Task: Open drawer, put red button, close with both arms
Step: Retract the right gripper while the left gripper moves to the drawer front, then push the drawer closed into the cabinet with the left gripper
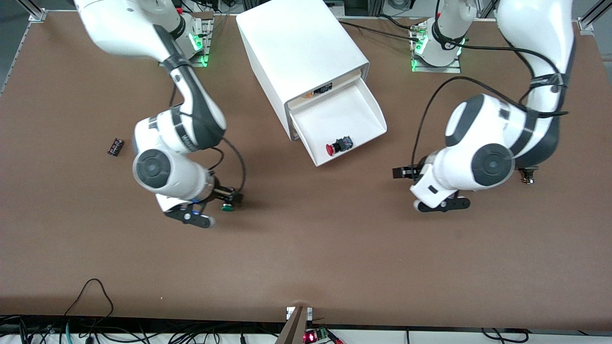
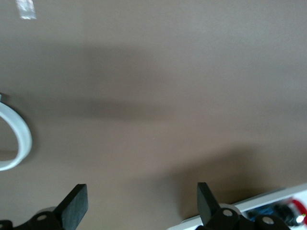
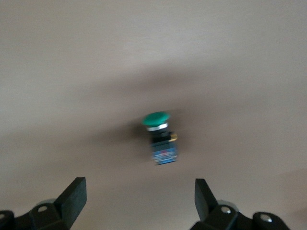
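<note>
The white cabinet (image 1: 301, 45) stands at the middle of the table. Its drawer (image 1: 368, 102) is pulled out toward the front camera. The red button (image 1: 337, 145) lies on its side in the drawer, near the drawer's front wall. My left gripper (image 1: 400, 172) is open and empty, high over the table beside the drawer toward the left arm's end. In the left wrist view my left gripper (image 2: 140, 203) is over bare table, with the drawer's edge (image 2: 268, 200) and the red button (image 2: 293, 209) at the corner. My right gripper (image 1: 233, 196) is open and empty beside a green button (image 1: 227, 207). In the right wrist view my right gripper (image 3: 139, 199) is short of the green button (image 3: 160, 136).
A small black part (image 1: 115, 146) lies on the table toward the right arm's end. A small metal part (image 1: 527, 176) lies by the left arm. The slot above the open drawer shows a dark item (image 1: 322, 89). A white curved rim (image 2: 19, 139) shows in the left wrist view.
</note>
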Robot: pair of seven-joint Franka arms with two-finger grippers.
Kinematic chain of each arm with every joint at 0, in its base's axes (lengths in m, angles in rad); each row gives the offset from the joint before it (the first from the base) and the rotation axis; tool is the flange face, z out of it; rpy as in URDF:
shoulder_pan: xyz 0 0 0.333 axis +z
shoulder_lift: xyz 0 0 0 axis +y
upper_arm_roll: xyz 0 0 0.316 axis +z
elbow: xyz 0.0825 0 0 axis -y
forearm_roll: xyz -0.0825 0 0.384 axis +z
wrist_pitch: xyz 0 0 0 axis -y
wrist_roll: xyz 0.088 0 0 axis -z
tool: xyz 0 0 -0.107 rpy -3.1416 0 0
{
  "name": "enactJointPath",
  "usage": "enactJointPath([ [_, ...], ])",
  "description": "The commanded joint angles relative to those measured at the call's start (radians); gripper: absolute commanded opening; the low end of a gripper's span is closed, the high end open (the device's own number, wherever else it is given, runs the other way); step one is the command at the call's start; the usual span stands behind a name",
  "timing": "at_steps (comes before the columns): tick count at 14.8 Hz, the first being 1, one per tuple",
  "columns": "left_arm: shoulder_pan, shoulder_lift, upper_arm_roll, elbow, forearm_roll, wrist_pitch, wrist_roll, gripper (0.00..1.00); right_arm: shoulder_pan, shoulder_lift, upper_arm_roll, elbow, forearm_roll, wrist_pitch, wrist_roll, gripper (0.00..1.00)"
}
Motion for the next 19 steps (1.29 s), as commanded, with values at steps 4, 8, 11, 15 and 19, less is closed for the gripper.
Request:
enactJointPath([
  [4,-0.059,-0.019,0.002,-0.126,0.038,0.169,-0.243,1.00,-0.198,-0.147,0.008,-0.230,0.015,0.019,-0.371,1.00],
  [8,-0.102,-0.050,0.002,-0.267,0.038,0.351,-0.314,1.00,-0.264,-0.339,-0.035,-0.383,-0.032,0.010,-0.502,1.00],
  [11,-0.143,-0.056,0.002,-0.340,0.038,0.452,-0.397,1.00,-0.264,-0.486,-0.044,-0.487,-0.081,0.022,-0.493,1.00],
  [15,-0.164,-0.076,-0.022,-0.372,0.038,0.468,-0.431,1.00,-0.261,-0.588,-0.044,-0.498,-0.083,0.007,-0.465,1.00],
  [19,-0.150,-0.125,-0.067,-0.440,0.032,0.467,-0.429,1.00,-0.261,-0.655,-0.042,-0.468,-0.083,-0.056,-0.458,1.00],
])
